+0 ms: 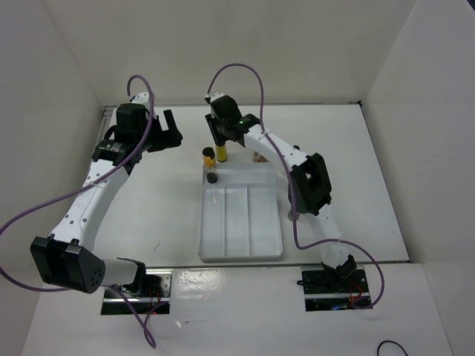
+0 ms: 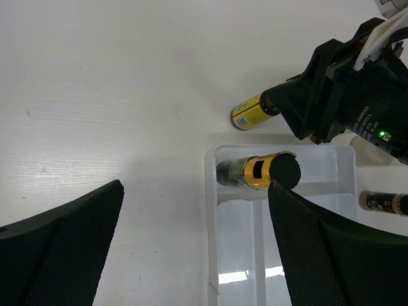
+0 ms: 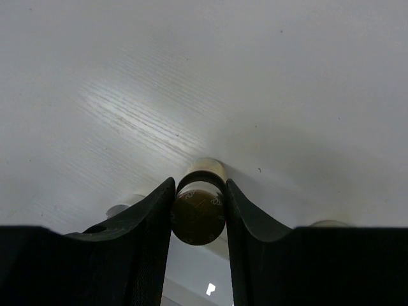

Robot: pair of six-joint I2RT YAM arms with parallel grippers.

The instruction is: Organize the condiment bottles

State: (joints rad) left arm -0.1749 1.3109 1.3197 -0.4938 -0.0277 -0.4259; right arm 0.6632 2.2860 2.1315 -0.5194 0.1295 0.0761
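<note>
My right gripper [image 1: 221, 142] is shut on the black cap of a slim yellow bottle [image 1: 221, 154], upright just beyond the far edge of the white tray [image 1: 241, 252]. The right wrist view shows the fingers [image 3: 156, 210] clamping the cap [image 3: 197, 220]. The left wrist view shows the same bottle [image 2: 250, 113]. A second slim yellow bottle [image 1: 208, 157] stands in the tray's far left corner [image 2: 255, 172]. A small dark bottle [image 2: 382, 203] stands past the tray's right wall. My left gripper [image 1: 169, 130] is open and empty, left of the tray [image 2: 196, 191]. The other bottles are hidden.
The tray has three long compartments running near to far [image 2: 217, 255]. White walls close in the table on the left, back and right. The right arm's elbow [image 1: 312, 182] hangs to the right of the tray.
</note>
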